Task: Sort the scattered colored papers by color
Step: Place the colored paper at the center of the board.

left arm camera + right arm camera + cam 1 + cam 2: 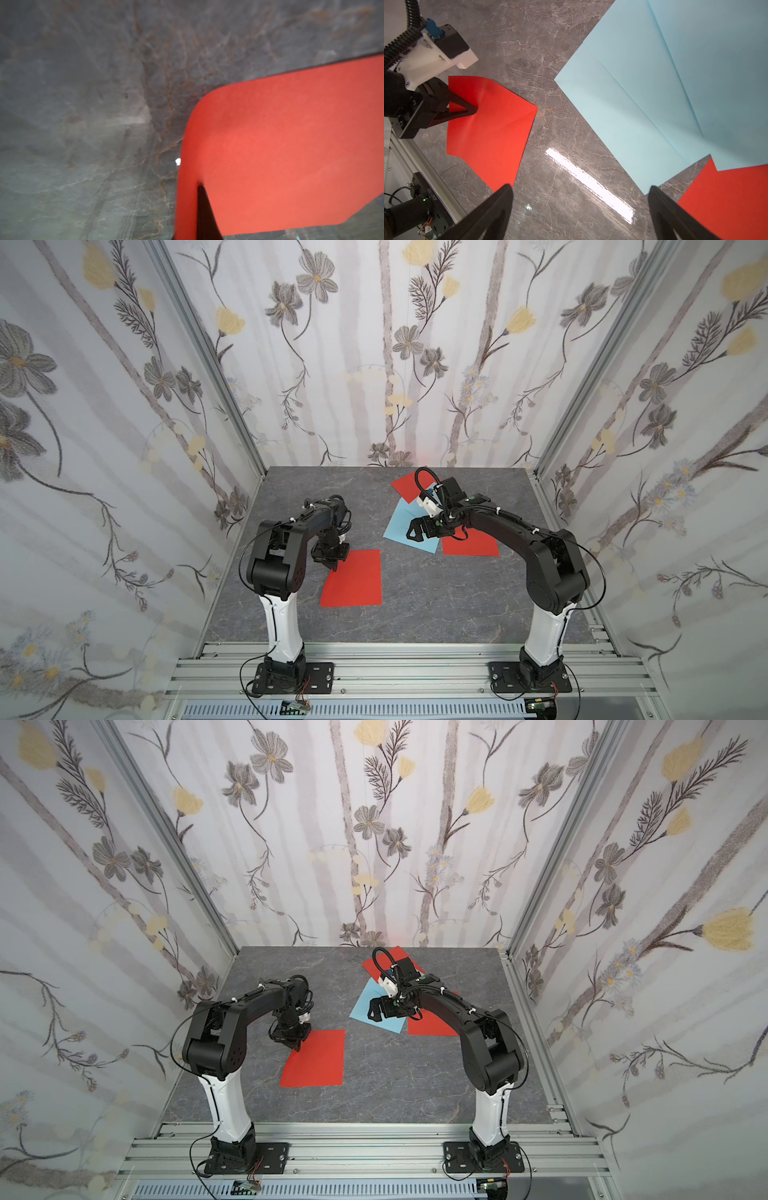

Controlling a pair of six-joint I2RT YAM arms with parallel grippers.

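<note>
Near the back middle of the grey table point(415, 614), overlapping blue papers point(397, 524) fan out beneath the right gripper point(580, 188), fingers apart; the nearer red sheet point(357, 580) has its corner clamped by the left gripper point(333, 568).

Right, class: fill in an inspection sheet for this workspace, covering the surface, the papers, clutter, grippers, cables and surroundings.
Surface: grey marbled table, glossy, with glare in the right wrist view.
Job's things: near red paper lies apart by the left arm; blue papers overlap, fanned; side red paper is partly under them; back red paper is partly hidden by the right arm.
Clutter: nothing seen.
Grippers: left gripper shut on the near red paper by a corner; right gripper open, empty, over the blue papers' edge.
Cables: black cable loops above the right wrist.
Surroundings: flowered walls; metal rail in front.
</note>
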